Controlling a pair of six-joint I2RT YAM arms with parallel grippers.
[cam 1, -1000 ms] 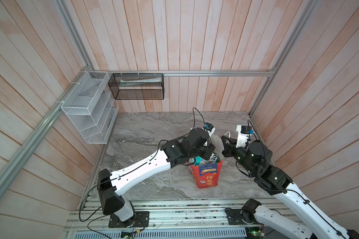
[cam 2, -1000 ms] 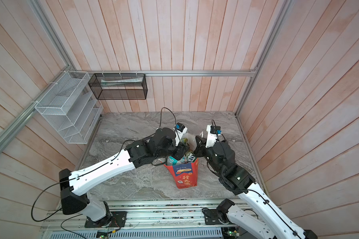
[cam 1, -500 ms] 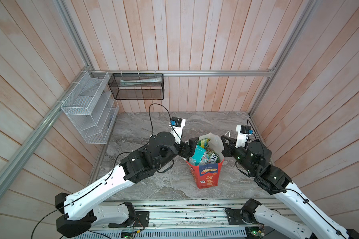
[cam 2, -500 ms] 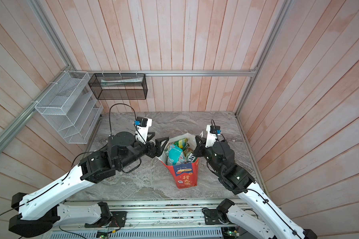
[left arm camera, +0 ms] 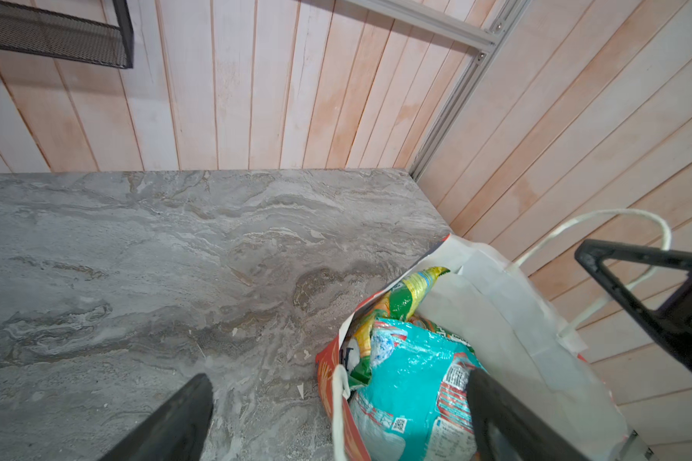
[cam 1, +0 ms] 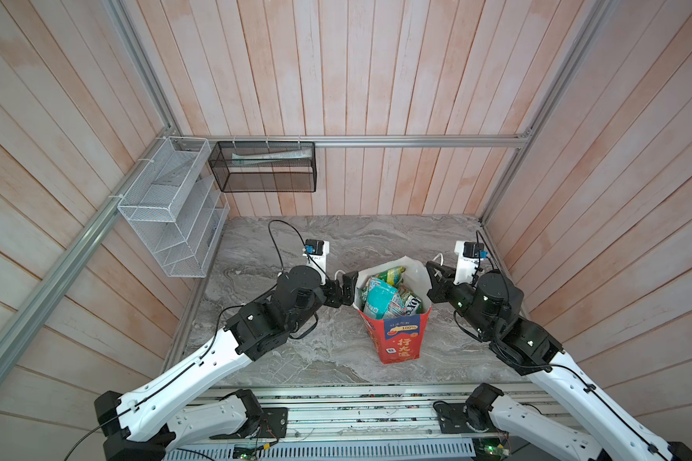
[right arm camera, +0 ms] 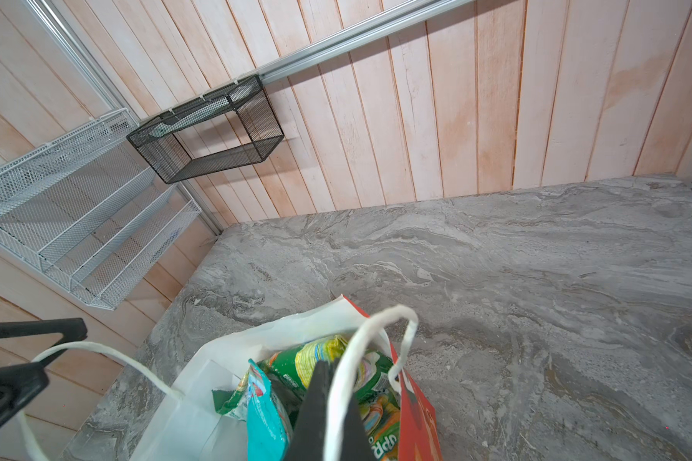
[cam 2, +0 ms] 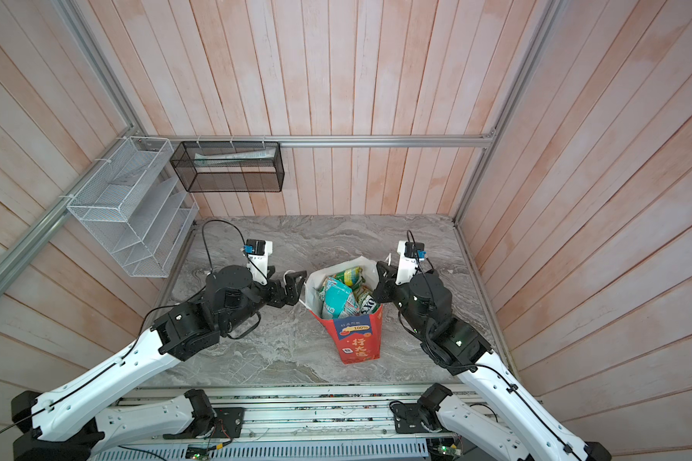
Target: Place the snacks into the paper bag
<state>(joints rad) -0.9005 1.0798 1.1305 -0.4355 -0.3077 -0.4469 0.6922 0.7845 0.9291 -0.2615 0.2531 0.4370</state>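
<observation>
Paper bag stands upright at front centre of the marble tabletop. Its long axis is vertical, mouth up, red printed face toward the arm bases.

Contents: snacks packed to the rim, on end and leaning. A teal pouch sits nearest the front. A green pouch is behind it, its top inside the white lining.

Left gripper is just beside the bag's left rim, outside it, fingers spread wide with a white cord handle between them. In the left wrist view one finger overlaps the teal pouch; contact cannot be told.

Right gripper is at the right rim, fingers pressed together. A white cord handle drapes over them in the right wrist view (pinched or merely lying there, unclear).

Farther back, a white wire rack hangs on the left wall; its tier contents are not legible. On the back wall, a black mesh basket holds a pale flat packet lying lengthwise along its upper edge.
</observation>
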